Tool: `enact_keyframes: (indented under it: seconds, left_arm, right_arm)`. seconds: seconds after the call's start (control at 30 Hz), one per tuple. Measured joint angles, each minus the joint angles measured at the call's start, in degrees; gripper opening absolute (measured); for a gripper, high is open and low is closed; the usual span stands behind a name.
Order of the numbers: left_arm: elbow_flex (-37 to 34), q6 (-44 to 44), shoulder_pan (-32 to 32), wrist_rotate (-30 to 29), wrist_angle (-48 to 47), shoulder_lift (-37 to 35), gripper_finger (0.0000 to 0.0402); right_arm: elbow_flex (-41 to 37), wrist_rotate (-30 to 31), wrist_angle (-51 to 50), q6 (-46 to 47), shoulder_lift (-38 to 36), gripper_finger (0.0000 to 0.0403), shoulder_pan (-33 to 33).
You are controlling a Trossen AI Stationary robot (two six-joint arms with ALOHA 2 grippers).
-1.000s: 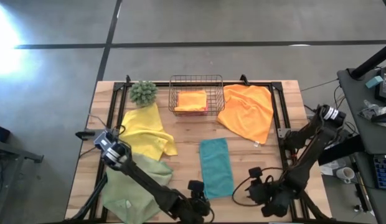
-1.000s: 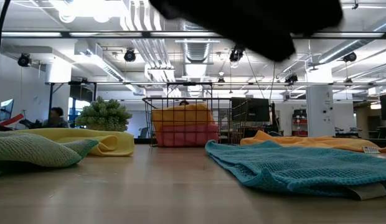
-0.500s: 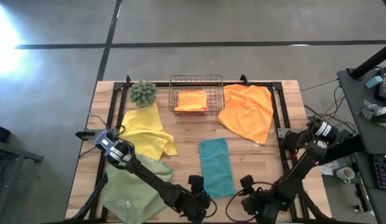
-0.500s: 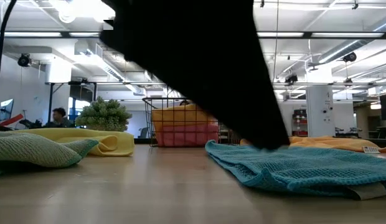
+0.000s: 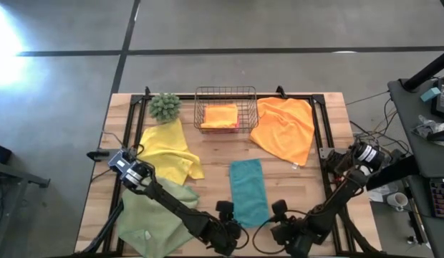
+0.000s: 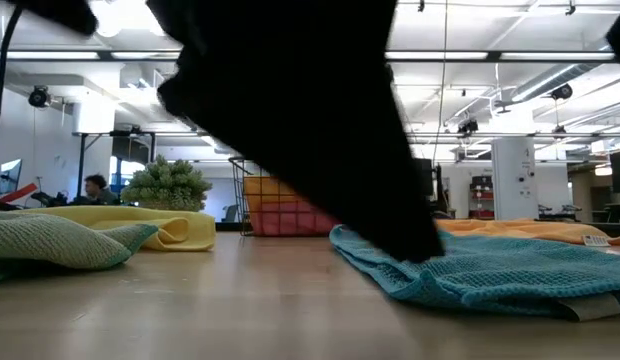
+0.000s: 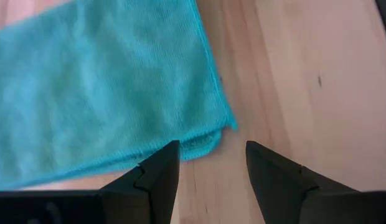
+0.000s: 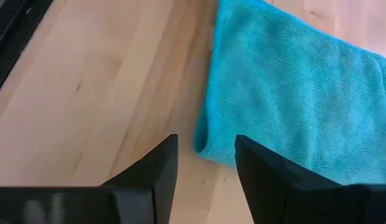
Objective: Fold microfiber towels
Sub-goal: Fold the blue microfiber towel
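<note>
teal towel (image 5: 249, 192) lies folded lengthwise near the desk's (image 5: 215, 154) front edge, the left gripper (image 7: 208, 171) and right gripper (image 8: 205, 163) spread at its two near corners, gripping nothing.

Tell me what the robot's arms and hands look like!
Both arms are dark, nearly black, built of slim jointed sections with black cables looping beside them. The left arm has a pale, silvery joint near its base, and so does the right arm. The left hand and the right hand each end in two flat, dark, wedge-shaped fingers with angled tips.
</note>
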Motion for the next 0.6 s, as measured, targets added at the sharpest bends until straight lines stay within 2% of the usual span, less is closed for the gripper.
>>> enact_keyframes:
  seconds: [0.43, 0.6]
  left_arm:
    - [-2.0, 0.0, 1.4, 0.3, 3.0, 0.0, 0.0169]
    - [-2.2, 5.1, 1.5, 0.3, 5.1, 0.0, 0.0169]
  right_arm:
    - [-1.1, -1.1, 1.9, 0.0, 0.0, 0.0151, -0.9]
    - [-2.3, -1.1, 3.0, 0.5, 0.0, 0.0151, -1.7]
